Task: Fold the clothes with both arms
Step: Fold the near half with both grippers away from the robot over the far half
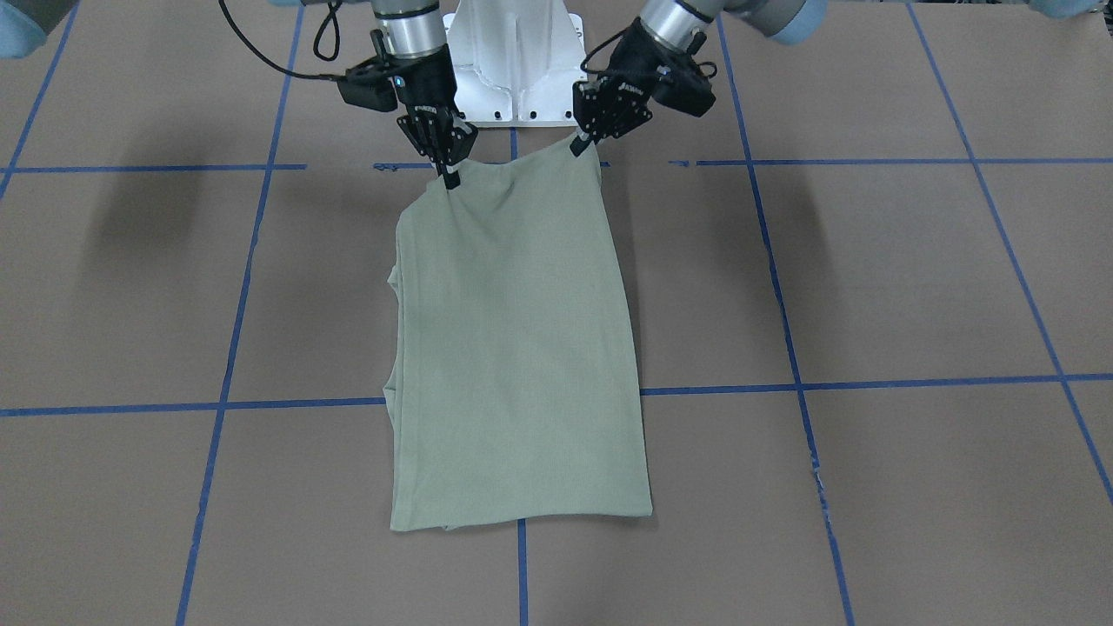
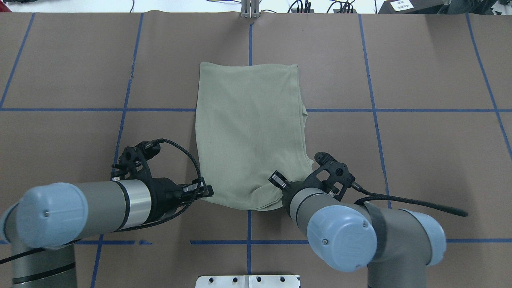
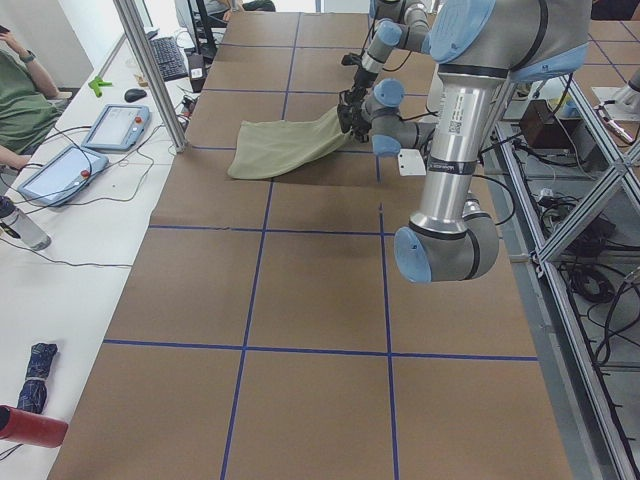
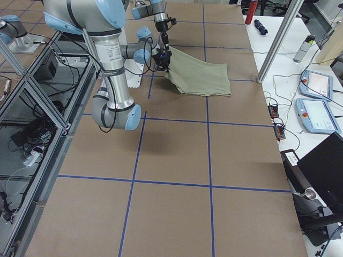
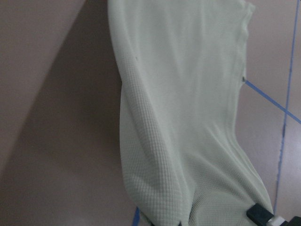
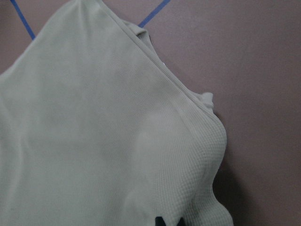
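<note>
The sage-green shirt lies folded into a long rectangle on the brown table, its far end flat. The edge nearest the robot base is lifted off the table. My left gripper is shut on one corner of that raised edge, and my right gripper is shut on the other. From overhead, the left gripper pinches the shirt at its near-left corner, while the right gripper's fingertips show at the shirt, beside its wrist. Both wrist views are filled with hanging knit fabric.
The white pedestal base stands just behind the grippers. Blue tape lines grid the table. A metal post, tablets and a seated person are at the side bench.
</note>
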